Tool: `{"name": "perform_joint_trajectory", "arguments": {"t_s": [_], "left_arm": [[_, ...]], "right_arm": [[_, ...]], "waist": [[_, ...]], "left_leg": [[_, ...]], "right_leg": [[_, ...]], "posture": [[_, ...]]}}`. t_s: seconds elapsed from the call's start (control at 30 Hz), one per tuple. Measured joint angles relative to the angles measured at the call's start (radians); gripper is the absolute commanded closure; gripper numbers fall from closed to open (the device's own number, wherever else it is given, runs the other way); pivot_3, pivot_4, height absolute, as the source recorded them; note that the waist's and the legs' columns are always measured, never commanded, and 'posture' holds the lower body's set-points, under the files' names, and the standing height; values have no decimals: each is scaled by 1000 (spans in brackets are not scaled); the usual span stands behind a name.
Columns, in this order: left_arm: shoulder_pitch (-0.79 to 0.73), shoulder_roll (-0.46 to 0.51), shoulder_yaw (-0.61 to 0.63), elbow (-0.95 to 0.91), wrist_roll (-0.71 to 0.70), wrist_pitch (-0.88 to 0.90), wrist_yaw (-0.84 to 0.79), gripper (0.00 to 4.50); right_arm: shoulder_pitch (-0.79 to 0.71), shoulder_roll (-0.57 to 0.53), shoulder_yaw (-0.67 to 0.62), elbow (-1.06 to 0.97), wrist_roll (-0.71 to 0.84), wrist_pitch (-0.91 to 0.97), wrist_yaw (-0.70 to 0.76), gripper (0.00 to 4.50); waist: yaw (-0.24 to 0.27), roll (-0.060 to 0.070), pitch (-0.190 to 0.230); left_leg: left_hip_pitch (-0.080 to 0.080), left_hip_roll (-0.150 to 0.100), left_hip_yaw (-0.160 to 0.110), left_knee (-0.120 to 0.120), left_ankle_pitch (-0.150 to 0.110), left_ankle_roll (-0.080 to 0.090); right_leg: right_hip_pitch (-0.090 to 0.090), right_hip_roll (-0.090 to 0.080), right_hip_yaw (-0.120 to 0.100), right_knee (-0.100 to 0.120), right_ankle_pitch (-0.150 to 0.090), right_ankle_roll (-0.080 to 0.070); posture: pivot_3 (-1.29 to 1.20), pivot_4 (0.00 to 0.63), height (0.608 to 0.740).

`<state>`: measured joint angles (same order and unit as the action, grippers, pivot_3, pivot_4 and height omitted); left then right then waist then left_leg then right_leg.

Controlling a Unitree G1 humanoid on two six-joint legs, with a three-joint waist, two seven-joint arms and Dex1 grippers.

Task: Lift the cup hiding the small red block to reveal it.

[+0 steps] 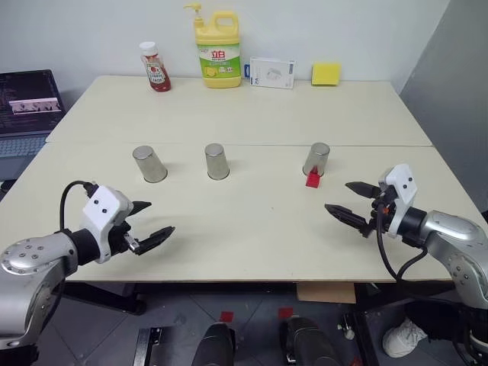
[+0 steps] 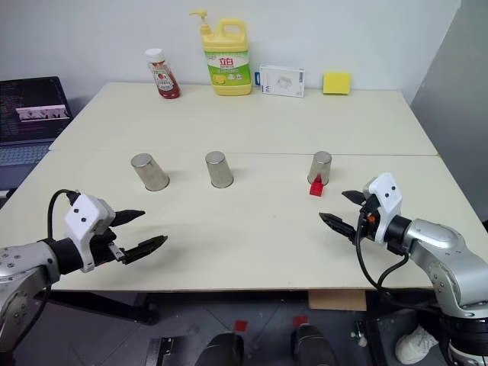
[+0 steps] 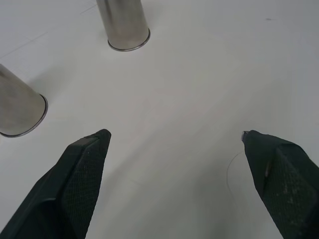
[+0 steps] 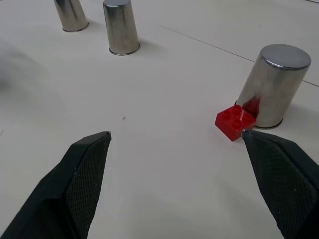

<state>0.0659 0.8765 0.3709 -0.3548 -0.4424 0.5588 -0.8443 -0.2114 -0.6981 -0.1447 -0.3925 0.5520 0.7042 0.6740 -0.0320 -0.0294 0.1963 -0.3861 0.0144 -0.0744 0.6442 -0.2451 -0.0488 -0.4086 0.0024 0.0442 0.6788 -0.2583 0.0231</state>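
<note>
Three silvery metal cups stand upside down in a row across a pale table. The small red block [image 1: 313, 179] lies uncovered, just in front of the right-hand cup [image 1: 316, 158] and seemingly touching its base. Both grippers hover low over the table's near edge, left gripper [image 1: 147, 223] and right gripper [image 1: 351, 202], each with fingers spread wide, holding nothing.
</note>
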Motion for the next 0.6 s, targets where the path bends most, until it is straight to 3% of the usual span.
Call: {"name": "perform_joint_trajectory", "arguments": {"t_s": [0.6], "left_arm": [[-8,6,7,0,-4,-20,-19,0]], "right_arm": [[10,-8,-53,-41,20,44,-23,39]], "waist": [[0,0,0]], "left_leg": [[0,0,0,0,0,0]], "right_leg": [[0,0,0,0,-3,-4]], "posture": [[0,150,740]]}}
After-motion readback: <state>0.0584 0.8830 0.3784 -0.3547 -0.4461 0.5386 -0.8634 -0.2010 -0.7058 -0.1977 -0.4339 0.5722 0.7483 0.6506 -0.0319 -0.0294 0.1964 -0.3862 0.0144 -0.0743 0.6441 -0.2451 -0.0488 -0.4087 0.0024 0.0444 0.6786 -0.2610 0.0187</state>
